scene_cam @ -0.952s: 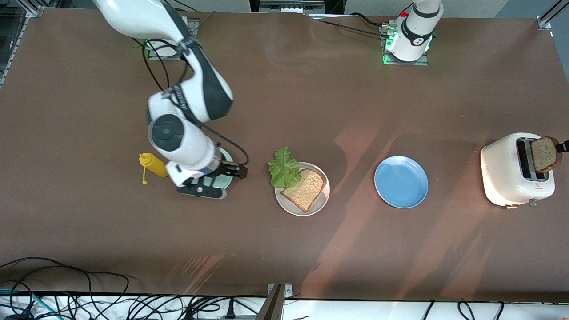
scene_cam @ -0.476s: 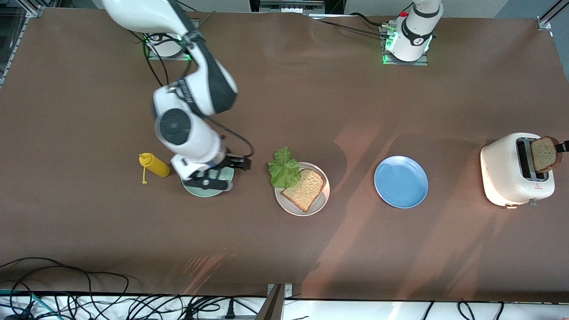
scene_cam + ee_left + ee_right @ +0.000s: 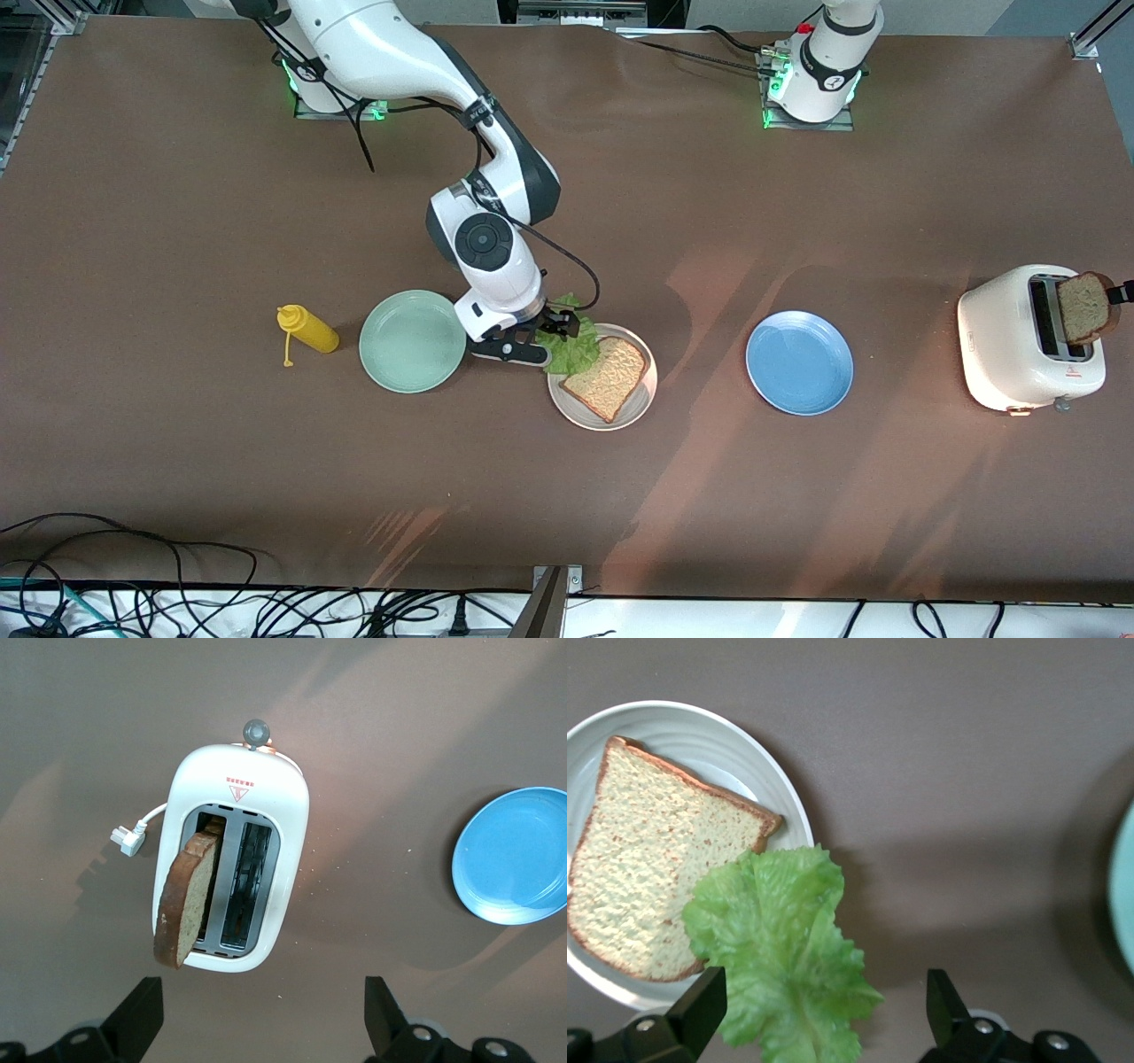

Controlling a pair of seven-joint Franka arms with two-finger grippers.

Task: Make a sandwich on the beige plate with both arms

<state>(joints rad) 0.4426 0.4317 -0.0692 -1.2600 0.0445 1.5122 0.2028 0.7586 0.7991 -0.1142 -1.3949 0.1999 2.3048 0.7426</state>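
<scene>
Fingers of the right gripper (image 3: 819, 1010) stand apart over the lettuce leaf (image 3: 780, 957) overhanging the beige plate (image 3: 642, 390) beside its toast slice (image 3: 609, 377), seemingly to straighten it. The left gripper (image 3: 264, 1019), likewise spread, waits over the toaster (image 3: 237, 859), whose slot holds the second slice (image 3: 184, 899).

Mint-green plate (image 3: 412, 341), yellow squeeze bottle (image 3: 306, 328) just beside it, blue plate (image 3: 799, 361), toaster (image 3: 1028, 338) (1 slice in it).
</scene>
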